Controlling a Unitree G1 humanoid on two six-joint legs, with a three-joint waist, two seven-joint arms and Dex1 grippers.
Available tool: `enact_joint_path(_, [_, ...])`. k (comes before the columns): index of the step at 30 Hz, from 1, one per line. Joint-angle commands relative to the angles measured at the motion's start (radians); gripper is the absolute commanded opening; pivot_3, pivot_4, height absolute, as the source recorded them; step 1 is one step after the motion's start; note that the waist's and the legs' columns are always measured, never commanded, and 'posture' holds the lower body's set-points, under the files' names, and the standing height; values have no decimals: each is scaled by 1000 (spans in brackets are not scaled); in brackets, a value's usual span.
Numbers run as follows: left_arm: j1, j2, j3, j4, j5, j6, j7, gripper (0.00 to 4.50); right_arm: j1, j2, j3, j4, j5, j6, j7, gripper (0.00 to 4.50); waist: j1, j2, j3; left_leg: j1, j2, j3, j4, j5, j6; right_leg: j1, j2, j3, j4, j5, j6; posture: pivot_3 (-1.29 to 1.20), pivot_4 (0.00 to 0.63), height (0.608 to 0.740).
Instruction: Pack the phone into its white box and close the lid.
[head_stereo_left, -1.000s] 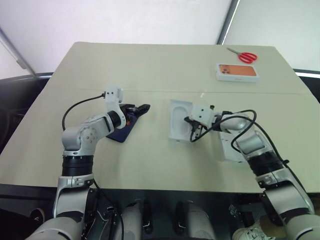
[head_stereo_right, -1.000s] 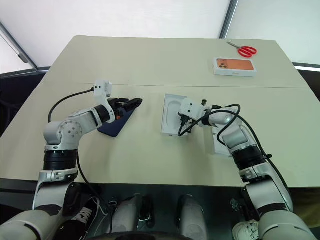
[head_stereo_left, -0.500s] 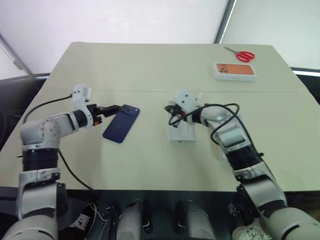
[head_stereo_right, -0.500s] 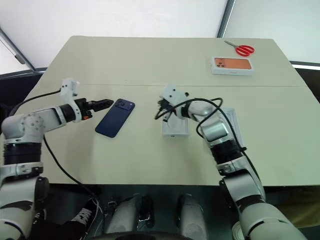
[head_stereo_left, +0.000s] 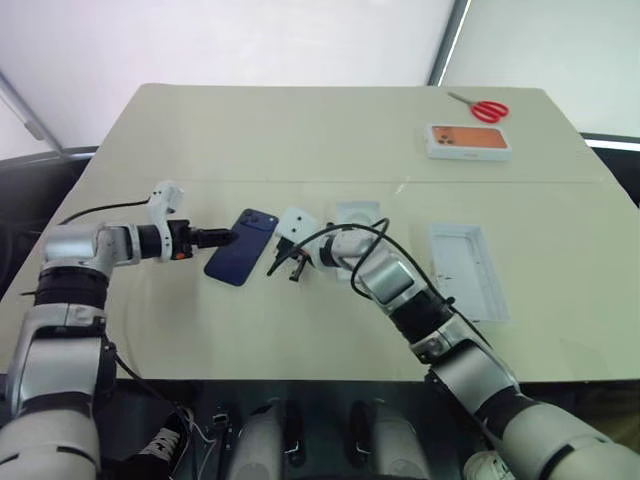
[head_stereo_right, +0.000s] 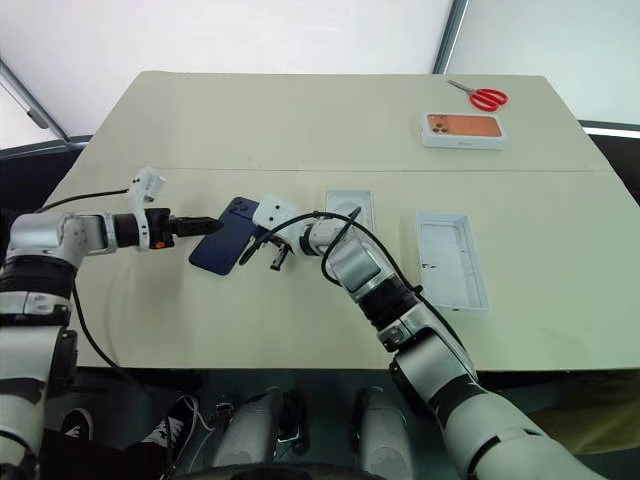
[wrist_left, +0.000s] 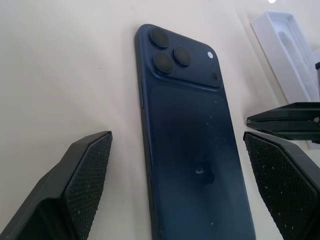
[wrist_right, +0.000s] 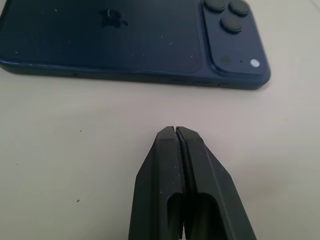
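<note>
The phone (head_stereo_left: 243, 259) lay flat on the desk (head_stereo_left: 300, 140), camera end toward twelve o'clock. Left gripper (head_stereo_left: 226, 238), jaws apart, flanked it; right gripper (wrist_right: 176, 131), jaws together, pointed nearby.

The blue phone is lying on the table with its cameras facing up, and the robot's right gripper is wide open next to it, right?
Not quite. The phone does lie on the table with its cameras up, but the right gripper beside it is shut, its two fingers pressed together, as the right wrist view shows. The left gripper is the one that is wide open.
</note>
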Motion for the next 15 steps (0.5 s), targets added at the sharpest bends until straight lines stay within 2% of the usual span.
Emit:
enact_joint_path(1, [-11,-28,-50,85,77,-31,-19,4444,-19,16,22,7,-12,5,8,53,0,0,-1,1,0,0,0,0,0,0,0,0,0,0,0,0,150,738])
enact_joint_path(7, [-6,-59,-67,81,104,3,-75,4444,-44,31,5,39,-12,-14,-11,53,0,0,-2,2,0,0,0,0,0,1,0,1,1,0,-1,0,150,738])
enact_joint_path(11, [24,-81,-96,-10,62,165,-145,4444,-60,46,-1,59,-10,-46,-21,53,0,0,-2,2,0,0,0,0,0,1,-1,1,1,-1,0,0,150,738])
enact_joint_path(15, [42,-104,-71,-46,62,215,-112,4444,-59,48,3,58,-14,-74,-16,53,1,0,-3,2,0,0,0,1,2,2,-1,1,1,-1,0,0,150,738])
